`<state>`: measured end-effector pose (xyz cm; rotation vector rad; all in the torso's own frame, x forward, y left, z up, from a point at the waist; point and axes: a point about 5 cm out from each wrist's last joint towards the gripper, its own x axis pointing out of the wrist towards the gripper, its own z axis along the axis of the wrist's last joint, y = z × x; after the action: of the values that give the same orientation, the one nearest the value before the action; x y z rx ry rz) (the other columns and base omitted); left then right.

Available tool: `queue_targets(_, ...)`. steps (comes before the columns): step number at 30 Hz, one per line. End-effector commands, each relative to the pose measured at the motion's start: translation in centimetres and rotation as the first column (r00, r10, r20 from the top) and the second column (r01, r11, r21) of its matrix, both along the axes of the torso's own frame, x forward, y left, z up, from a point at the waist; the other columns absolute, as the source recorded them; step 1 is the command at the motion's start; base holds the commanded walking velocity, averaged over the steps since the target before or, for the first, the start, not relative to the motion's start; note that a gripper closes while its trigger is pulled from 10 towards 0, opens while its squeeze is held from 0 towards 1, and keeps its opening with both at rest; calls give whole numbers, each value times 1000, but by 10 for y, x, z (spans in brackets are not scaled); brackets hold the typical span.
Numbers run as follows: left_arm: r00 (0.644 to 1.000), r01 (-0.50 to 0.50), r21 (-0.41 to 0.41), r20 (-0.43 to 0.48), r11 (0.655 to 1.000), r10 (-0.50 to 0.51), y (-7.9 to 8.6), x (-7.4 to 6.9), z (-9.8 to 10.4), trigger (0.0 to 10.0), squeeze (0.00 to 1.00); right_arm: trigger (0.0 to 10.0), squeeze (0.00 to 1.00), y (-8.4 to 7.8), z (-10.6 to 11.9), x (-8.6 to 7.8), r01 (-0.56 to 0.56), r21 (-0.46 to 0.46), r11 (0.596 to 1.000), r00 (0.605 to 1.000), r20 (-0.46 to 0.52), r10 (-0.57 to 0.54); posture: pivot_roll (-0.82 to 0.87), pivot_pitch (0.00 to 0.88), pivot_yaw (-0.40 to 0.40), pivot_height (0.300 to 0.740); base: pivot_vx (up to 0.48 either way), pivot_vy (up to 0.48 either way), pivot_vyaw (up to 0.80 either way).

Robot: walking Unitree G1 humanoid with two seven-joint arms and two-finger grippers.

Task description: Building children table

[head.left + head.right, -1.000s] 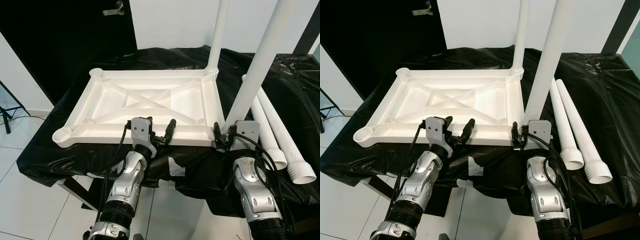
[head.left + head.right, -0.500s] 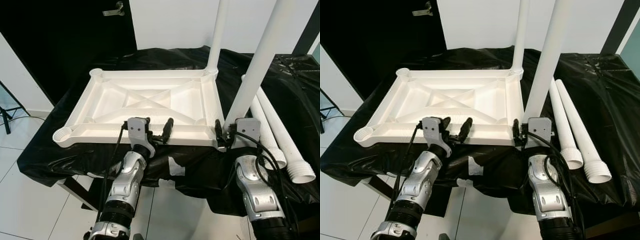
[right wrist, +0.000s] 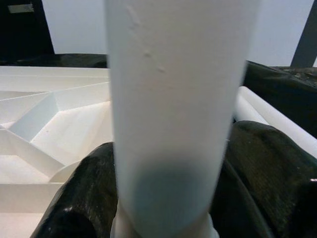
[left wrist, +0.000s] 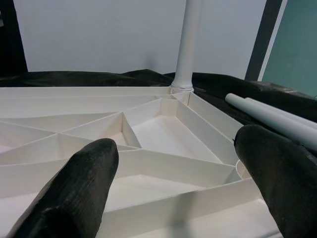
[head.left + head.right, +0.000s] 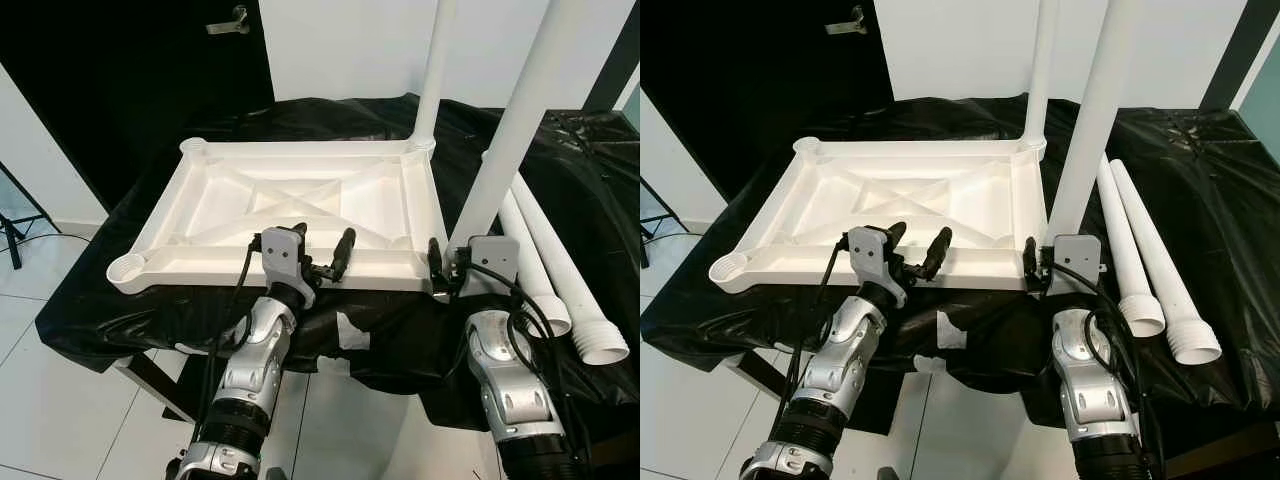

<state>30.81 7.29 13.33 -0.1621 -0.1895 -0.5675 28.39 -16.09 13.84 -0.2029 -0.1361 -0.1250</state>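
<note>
One leg fitted, one being fitted, two left on the cloth.

The upturned tabletop [image 5: 300, 205] is faced by the spread, empty left gripper [image 5: 322, 250]; the near-right leg [image 5: 505, 130] is clamped by the right gripper [image 5: 447, 268]; spare legs [image 5: 560, 290] lie alongside.

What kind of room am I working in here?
Probably a staged work or test room, not a lived-in one: a work table draped in black plastic sheeting, white tiled floor, plain white wall, and a dark door with a lever handle.
</note>
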Motion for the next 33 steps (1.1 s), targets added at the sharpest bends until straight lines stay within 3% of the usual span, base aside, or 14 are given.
queue_targets(1, 1000, 5, 3, -14, 1000, -5, 2, -2, -5, 10000, 0, 10000, 0, 0, -2, 0, 5, 0, 1000, 1000, -13, -5, -131, 0, 44, 740, 0, 0, 0)
queue_targets(7, 996, -50, -49, -70, 998, 46, 13, 2, -8, 10000, 0, 10000, 0, 1, -4, -3, 1, -1, 1000, 1000, -19, -1, -128, 0, 41, 740, 0, 0, 0)
queue_targets(19, 979, -189, -22, -80, 982, 187, 32, 3, -12, 10000, 0, 10000, 0, -2, -10, -14, 20, -2, 1000, 999, -43, -20, -119, 0, 32, 740, 0, 0, 0)
queue_targets(24, 979, -194, -8, -71, 981, 193, 35, -1, -13, 10000, 0, 10000, 0, -5, -12, -20, 30, -1, 1000, 998, -52, -30, -118, 0, 30, 740, 0, 0, 0)
queue_targets(29, 983, -184, 81, 6, 980, 185, 37, -13, -13, 10000, 0, 10000, 0, -12, -13, -36, 50, -9, 999, 997, -64, -50, -120, 0, 22, 740, 0, 0, 0)
queue_targets(33, 977, -212, 73, -6, 975, 213, 40, -14, -15, 10000, 0, 10000, 0, -16, -13, -41, 54, -14, 998, 996, -70, -55, -119, 0, 16, 740, 0, 0, 0)
